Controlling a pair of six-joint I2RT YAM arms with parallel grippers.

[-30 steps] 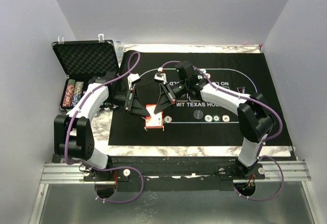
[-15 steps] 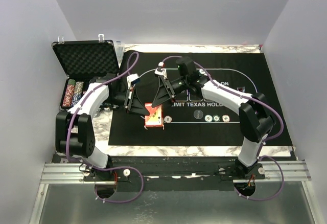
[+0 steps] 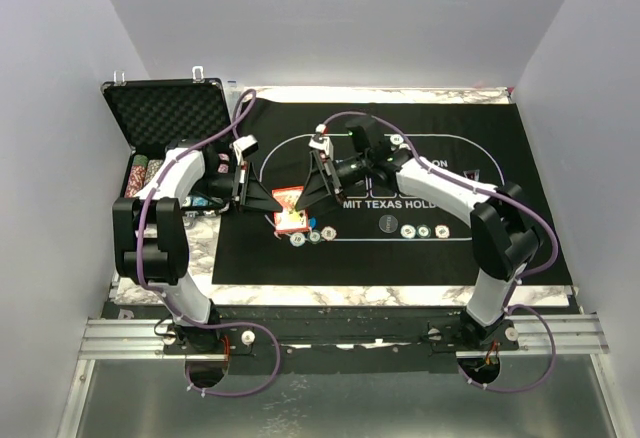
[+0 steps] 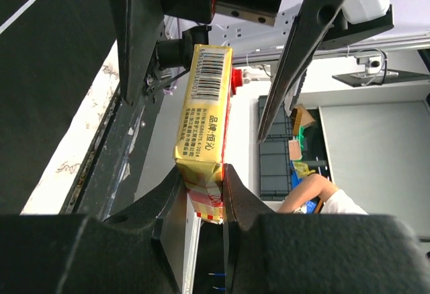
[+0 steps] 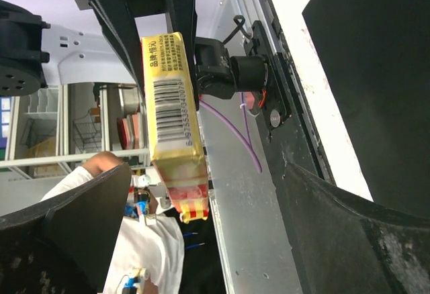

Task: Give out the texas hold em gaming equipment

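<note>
A red-orange card box [image 3: 288, 210], its yellow barcoded side [image 4: 205, 106] facing the left wrist camera, hangs over the black felt mat [image 3: 500, 168]. My left gripper [image 3: 273, 205] is shut on one end of it [image 4: 201, 173]. My right gripper [image 3: 313, 204] stands open round the box's other end [image 5: 176, 193], both fingers well apart from it [image 5: 208, 173]. Three striped poker chips [image 3: 313, 236] lie on the mat just below the box. Three more chips [image 3: 424, 231] and a dark button disc [image 3: 388, 224] lie to the right.
The black foam-lined case [image 3: 165, 118] stands open at the back left, with rows of chips [image 3: 140, 176] in it. The marble table edge [image 3: 350, 296] runs along the mat's near side. White walls close in on three sides.
My left gripper has shut on the card box and carried it up and to the left. My right gripper has opened wide and let the box go.
</note>
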